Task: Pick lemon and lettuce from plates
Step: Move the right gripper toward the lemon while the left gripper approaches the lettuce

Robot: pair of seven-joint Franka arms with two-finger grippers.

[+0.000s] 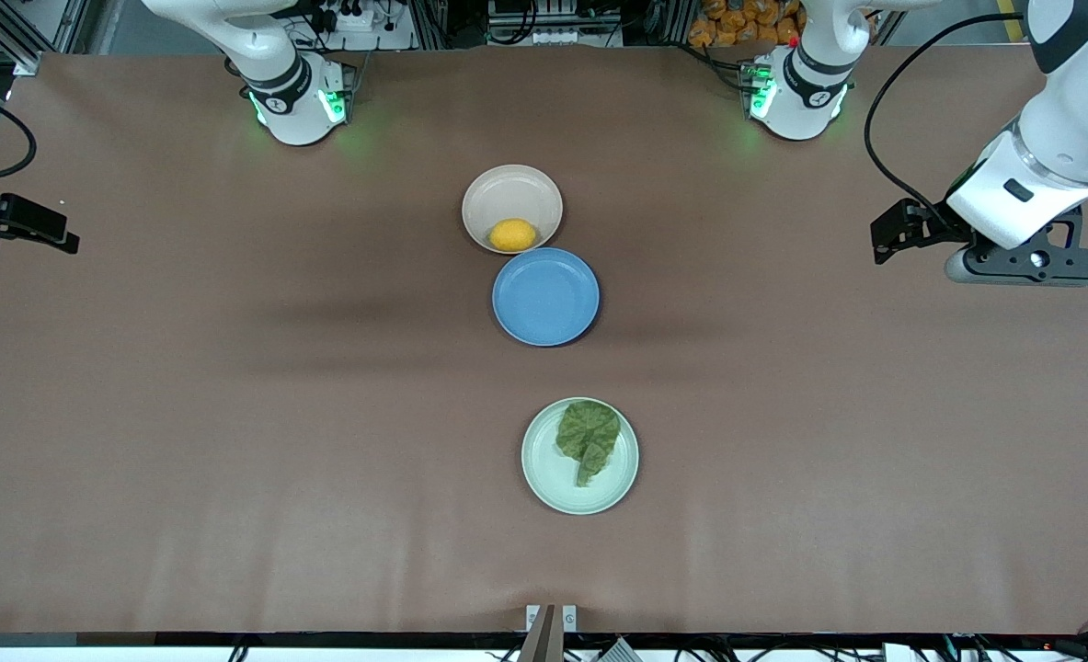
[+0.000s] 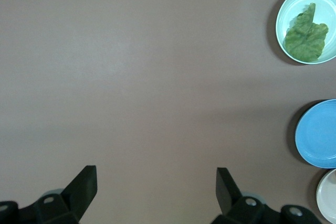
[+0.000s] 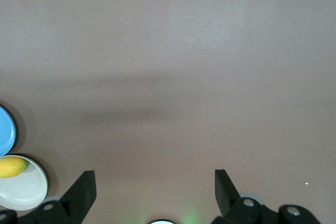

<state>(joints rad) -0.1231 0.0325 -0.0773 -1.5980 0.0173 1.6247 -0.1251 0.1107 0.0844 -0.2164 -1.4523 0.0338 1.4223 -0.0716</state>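
Nothing has been picked up yet. Taking the blue plate (image 1: 545,296) in the middle of the counter (image 1: 231,414) as the landmark, the cream plate (image 1: 511,198) sits touching it on the side toward the robots' bases. The lemon (image 1: 512,234) lies in that cream plate, against the rim closest to the blue one. The mint plate (image 1: 579,455) lies apart from the blue plate, nearer the front camera, and the lettuce (image 1: 587,437) rests on it, crinkled leaf toward the blue plate and paler stem pointing away.

Both arms hang well out from the blue plate. The left gripper (image 2: 156,184) is over bare counter toward the left arm's end, fingers spread wide with nothing between them. The right gripper (image 3: 155,186) hovers at the right arm's end, its fingers likewise released and empty.

To my eye the step in hand is the first reach. The lemon looks the trickier of the two. It is smooth and round, and tucked against the plate's raised rim where the blue plate crowds in. I would come straight down over it with the fingers lined up along that rim, so neither fingertip lands on a plate edge. It should be squeezed across its narrow middle, or it may squirt out. The lettuce is thin and flat, so the fingers would need to come down low, almost brushing the plate. Pinching where the leaf bunches near the stem seems the surest hold. A grip on a loose edge could tear it or drag the plate.
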